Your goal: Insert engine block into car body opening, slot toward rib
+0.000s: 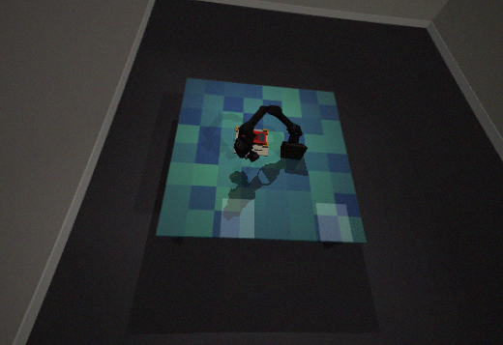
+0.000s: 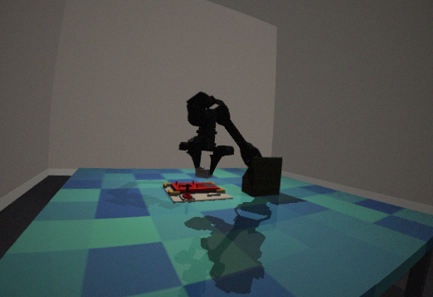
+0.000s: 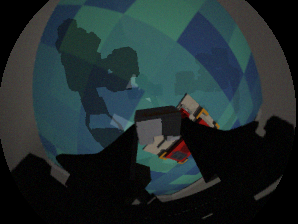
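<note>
Gripper (image 2: 205,170): one, its two fingers are squeezing the block.
Block (image 3: 158,124): one, sitting between the fingers, up in the air.
Car (image 2: 194,186): one, lying below the fingers on the table (image 2: 125,239).

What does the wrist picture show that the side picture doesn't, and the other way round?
Only the wrist view shows the small grey engine block close up, pinched between the tool's dark fingers. Only the exterior view shows the whole arm, its base box and how high the tool hangs above the table. Both show the red car body.
</note>
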